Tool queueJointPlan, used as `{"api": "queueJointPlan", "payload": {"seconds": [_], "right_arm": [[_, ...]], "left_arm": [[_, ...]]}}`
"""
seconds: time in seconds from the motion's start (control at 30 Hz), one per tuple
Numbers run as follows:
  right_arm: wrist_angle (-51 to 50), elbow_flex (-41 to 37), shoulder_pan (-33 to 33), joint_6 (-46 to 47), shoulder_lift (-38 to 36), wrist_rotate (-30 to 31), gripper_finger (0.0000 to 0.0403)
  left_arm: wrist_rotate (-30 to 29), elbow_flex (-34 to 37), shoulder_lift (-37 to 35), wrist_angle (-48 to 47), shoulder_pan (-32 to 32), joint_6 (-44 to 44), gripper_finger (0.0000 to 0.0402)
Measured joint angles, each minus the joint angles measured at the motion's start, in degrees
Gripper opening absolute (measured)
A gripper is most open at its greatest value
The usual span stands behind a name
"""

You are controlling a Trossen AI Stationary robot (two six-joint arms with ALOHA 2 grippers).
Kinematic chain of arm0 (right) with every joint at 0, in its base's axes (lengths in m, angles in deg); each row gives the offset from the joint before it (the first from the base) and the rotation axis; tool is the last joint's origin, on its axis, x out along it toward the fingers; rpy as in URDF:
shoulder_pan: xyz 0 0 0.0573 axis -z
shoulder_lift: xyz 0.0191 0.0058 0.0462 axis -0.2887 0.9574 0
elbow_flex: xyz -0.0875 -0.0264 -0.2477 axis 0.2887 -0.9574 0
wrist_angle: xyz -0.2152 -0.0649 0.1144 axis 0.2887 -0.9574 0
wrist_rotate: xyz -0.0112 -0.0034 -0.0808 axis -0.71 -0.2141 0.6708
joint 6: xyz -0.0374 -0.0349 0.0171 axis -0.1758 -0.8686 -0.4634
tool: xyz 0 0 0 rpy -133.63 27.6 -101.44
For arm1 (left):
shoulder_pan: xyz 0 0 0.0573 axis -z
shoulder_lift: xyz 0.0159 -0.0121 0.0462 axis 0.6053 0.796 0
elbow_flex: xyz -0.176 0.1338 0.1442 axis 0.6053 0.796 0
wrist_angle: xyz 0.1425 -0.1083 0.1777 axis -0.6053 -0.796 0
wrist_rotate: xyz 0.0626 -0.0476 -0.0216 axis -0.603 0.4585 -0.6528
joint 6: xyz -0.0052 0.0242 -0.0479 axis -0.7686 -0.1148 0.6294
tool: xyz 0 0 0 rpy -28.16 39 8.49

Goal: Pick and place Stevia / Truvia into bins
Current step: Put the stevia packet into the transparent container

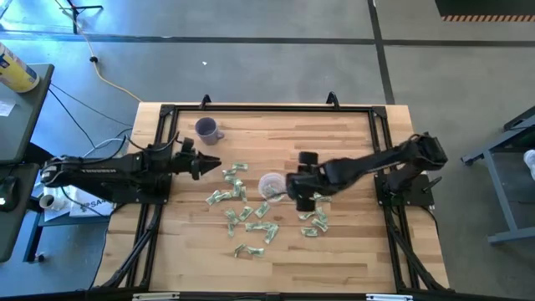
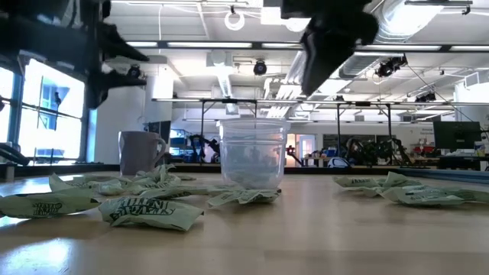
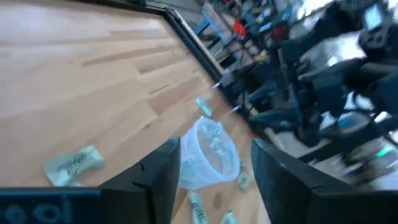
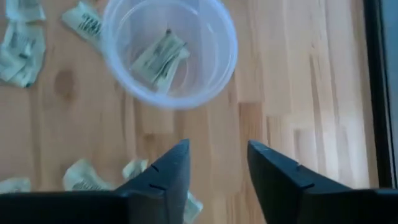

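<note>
The clear plastic cup [image 1: 270,186] stands upright near the table's middle. It holds at least one green-and-white sachet [image 4: 158,53]. Many more sachets [image 1: 240,209] lie flat on the wood around it, with a further group [image 1: 313,221] nearer the right arm. My right gripper [image 1: 294,191] hovers just right of the cup, above the table, open and empty [image 4: 217,163]. My left gripper [image 1: 217,164] waits left of the cup, raised, open and empty [image 3: 214,168]; its wrist view shows the cup [image 3: 208,155] between the fingers, farther off.
A purple mug [image 1: 207,129] stands near the far left corner and shows left of the cup [image 2: 252,153] in the low view. A black frame [image 1: 267,107] runs round the table's edges. Bare wood lies along the near edge and the far right part.
</note>
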State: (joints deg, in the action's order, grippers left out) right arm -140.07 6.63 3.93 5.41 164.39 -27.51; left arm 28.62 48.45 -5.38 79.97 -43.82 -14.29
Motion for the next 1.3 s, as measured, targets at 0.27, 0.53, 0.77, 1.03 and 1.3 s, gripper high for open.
{"api": "queueJointPlan", "payload": {"seconds": [0.27,0.53,0.77,1.03,1.3], "right_arm": [[-3.55,-7.75,-7.61,11.86,-6.0,7.55,0.0221],[-4.21,-8.46,-5.37,11.0,-8.8,11.18,0.0227],[-5.47,-8.53,2.19,9.57,-8.95,8.48,0.0228],[-4.21,-8.59,8.27,5.54,-8.95,6.76,0.0228],[1.47,-11.38,13.25,2.3,-8.95,4.39,0.0226]], "left_arm": [[-0.69,-19.08,17.37,-18.99,0.21,-16.39,0.0196],[1.95,-32.35,38.67,-27.84,-5.33,-32.82,0.0183],[12.65,-36.81,52.64,-28.62,-14.88,-43.35,0.0187],[11.68,-39.66,61.81,-33.75,-15.16,-54.51,0.0238],[9.89,-39.82,66.35,-30.67,-15.18,-62.3,0.0285]]}}
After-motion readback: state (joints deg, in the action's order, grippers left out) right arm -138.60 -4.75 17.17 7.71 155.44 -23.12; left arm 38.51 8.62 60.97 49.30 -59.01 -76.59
